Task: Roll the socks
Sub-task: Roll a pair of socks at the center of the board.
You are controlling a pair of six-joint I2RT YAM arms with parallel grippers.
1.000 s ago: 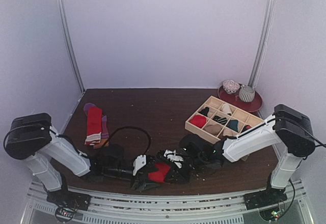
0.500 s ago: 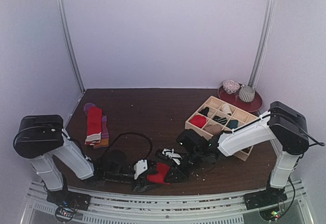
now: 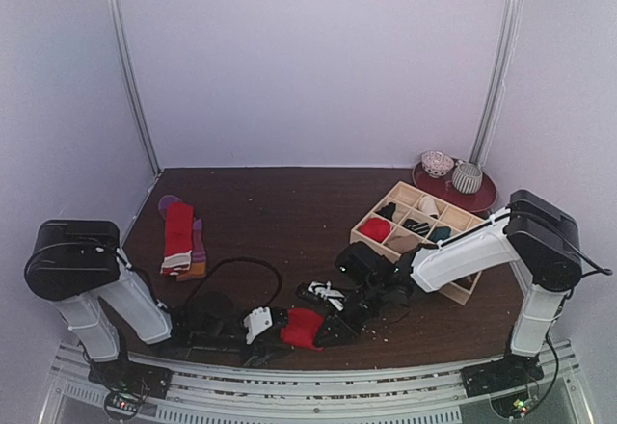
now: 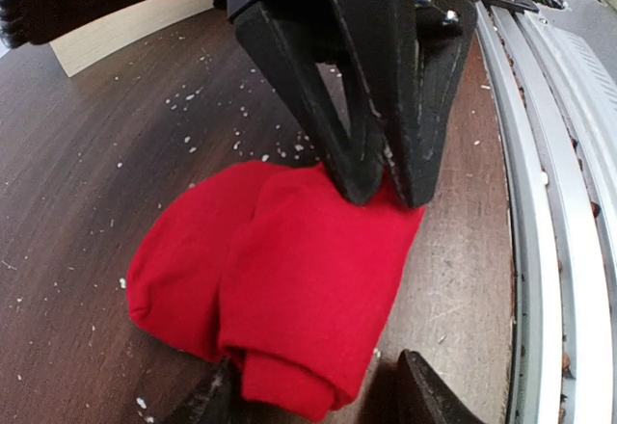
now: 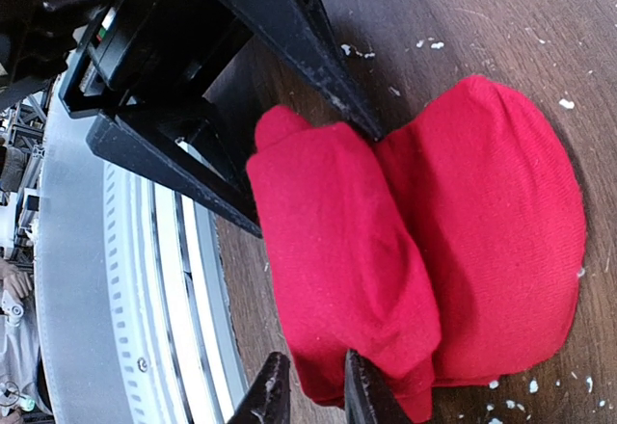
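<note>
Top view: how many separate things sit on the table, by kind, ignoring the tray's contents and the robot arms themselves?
red sock bundle: 1
pile of flat socks: 1
wooden grid tray: 1
red plate: 1
small cups on that plate: 2
Total: 6

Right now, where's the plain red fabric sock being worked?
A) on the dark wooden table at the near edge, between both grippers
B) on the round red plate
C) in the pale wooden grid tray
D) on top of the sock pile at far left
A: the plain red fabric sock lies folded on the dark wooden table, between the left gripper and right gripper.
</note>
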